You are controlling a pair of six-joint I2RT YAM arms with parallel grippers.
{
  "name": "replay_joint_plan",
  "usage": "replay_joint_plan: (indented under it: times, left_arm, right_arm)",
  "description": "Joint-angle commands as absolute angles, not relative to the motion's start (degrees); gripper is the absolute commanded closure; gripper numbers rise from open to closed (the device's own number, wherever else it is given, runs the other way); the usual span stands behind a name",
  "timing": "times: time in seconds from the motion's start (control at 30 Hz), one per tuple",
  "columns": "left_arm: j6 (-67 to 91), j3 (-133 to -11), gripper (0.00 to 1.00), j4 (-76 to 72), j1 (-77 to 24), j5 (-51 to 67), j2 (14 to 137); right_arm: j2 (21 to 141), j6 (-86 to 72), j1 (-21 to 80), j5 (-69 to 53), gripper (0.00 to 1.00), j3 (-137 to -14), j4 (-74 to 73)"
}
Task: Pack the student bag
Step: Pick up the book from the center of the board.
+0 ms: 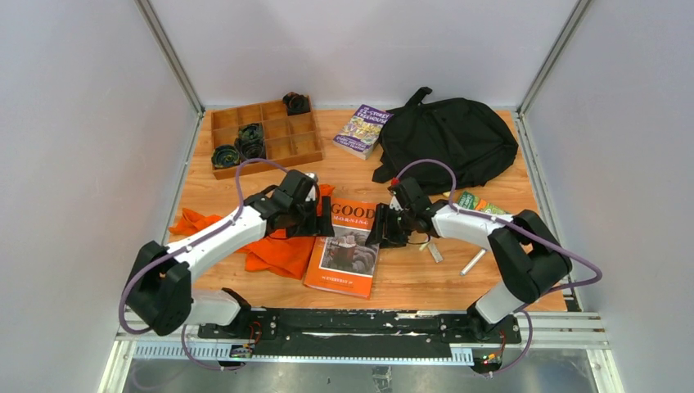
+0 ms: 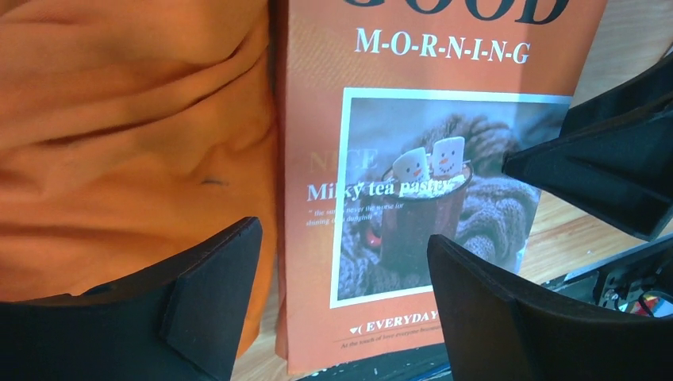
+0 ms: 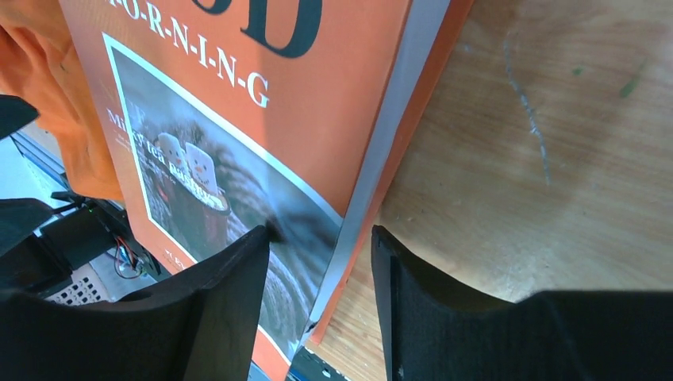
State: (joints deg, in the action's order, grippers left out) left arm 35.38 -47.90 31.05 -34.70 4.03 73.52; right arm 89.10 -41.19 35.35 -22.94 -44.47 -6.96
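Right wrist: hand (image 3: pixel 320 234) astride book (image 3: pixel 238 119) edge.

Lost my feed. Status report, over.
Left gripper open over book left edge. Right gripper open astride right edge. Student bag untouched behind. Cloth beside book.

The orange book (image 1: pixel 344 250) lies flat on the table. An orange cloth (image 1: pixel 274 255) is bunched against its left edge. The left gripper (image 1: pixel 325 223) hangs there with jaws wide, one finger over the cloth and one over the cover. The right gripper (image 1: pixel 380 236) straddles the book's right edge, jaws apart. Right of the book, past some bare wood, lie a pen (image 1: pixel 473 262) and a green book (image 1: pixel 479 202). Behind the book, bare wood runs to the backpack (image 1: pixel 446 139), a purple book (image 1: pixel 360 129) and a wooden tray (image 1: pixel 266 139).
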Motion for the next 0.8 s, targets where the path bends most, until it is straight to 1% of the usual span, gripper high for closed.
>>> replay_joint_plan:
  times: [0.0,0.1,0.13,0.17,0.3,0.37,0.57,0.6,0.63,0.7,0.77]
  left_arm:
    - [33.2,-50.0,0.17,28.3,-34.6,7.6,77.6]
    - [32.8,-49.7,0.18,27.6,-34.7,9.3,79.2]
    - [32.9,-49.7,0.18,27.5,-34.7,9.9,79.0]
    - [32.8,-49.5,0.18,27.2,-34.6,10.3,78.8]
    - [32.2,-49.5,0.18,25.9,-34.7,11.3,77.3]
    - [31.6,-49.8,0.16,25.8,-34.7,12.0,77.1]
    - [29.8,-51.3,0.15,24.5,-35.0,17.8,78.7]
    - [29.5,-51.3,0.15,24.1,-35.1,18.2,79.1]
    - [28.9,-51.4,0.15,24.0,-35.1,18.7,79.9]
    - [27.4,-52.6,0.15,25.2,-35.1,19.1,81.7]
    - [26.4,-53.3,0.15,25.5,-35.1,19.7,83.3]
  right_arm:
    - [90.1,-42.9,33.5,-21.5,0.53,-43.2,-4.3]
    - [89.2,-44.3,32.2,-21.9,0.88,-41.7,-3.4]
    - [88.4,-44.6,31.7,-22.0,0.97,-40.8,-3.0]
    - [87.5,-44.7,31.2,-21.9,1.00,-40.0,-3.0]
    - [82.5,-45.2,29.3,-20.8,1.00,-35.4,-3.0]
    - [78.5,-46.2,28.4,-19.7,1.00,-32.8,-3.1]
    - [67.5,-50.1,26.6,-16.0,1.00,-25.4,-2.7]
    - [66.8,-50.4,26.6,-15.7,0.99,-24.9,-2.8]
    - [66.5,-50.6,26.6,-15.5,0.90,-24.6,-2.9]
    - [66.6,-50.9,26.5,-15.4,0.62,-24.4,-3.4]
    - [67.1,-51.4,26.5,-15.7,0.45,-23.9,-3.4]
